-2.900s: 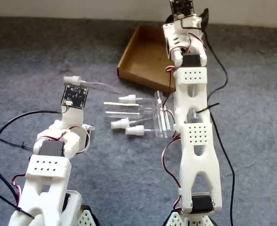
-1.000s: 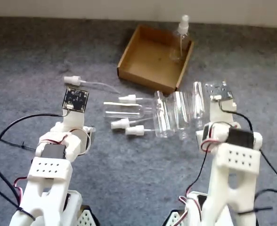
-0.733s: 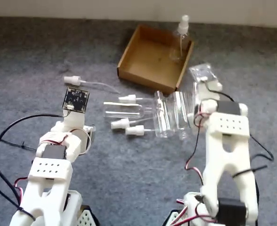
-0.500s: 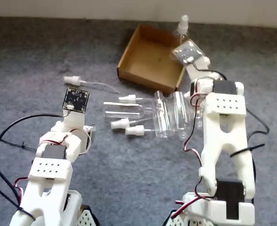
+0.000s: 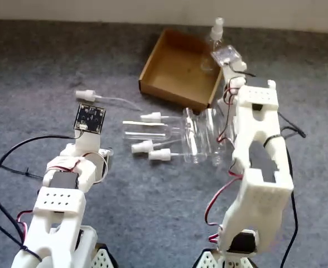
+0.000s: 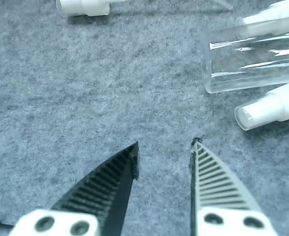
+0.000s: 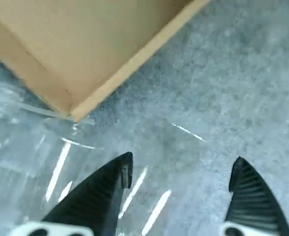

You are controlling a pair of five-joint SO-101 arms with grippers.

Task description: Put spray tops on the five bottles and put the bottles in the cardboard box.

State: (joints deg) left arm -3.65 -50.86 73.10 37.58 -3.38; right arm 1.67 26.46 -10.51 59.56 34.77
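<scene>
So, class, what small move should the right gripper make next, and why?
Probably shift sideways and down onto the nearest clear bottle. The right gripper hangs open and empty over carpet by the cardboard box corner, one capped bottle already stands in the box, and the lying bottles lack their spray tops.

Grey, carpet-like surface (image 5: 69,56). Toward far edge: shallow cardboard box (image 5: 172,96), open side up, set at an angle. Just in front of it, mid-surface: clear bottles (image 5: 200,139) on their sides, bunched together. One more clear bottle (image 5: 147,129) lying beside them. Touching or just beside that one: three white spray tops (image 5: 143,147). Well apart, to the left: a fourth spray top (image 5: 87,95) with thin tube. Black cable (image 5: 8,153) trailing near left edge.
</scene>
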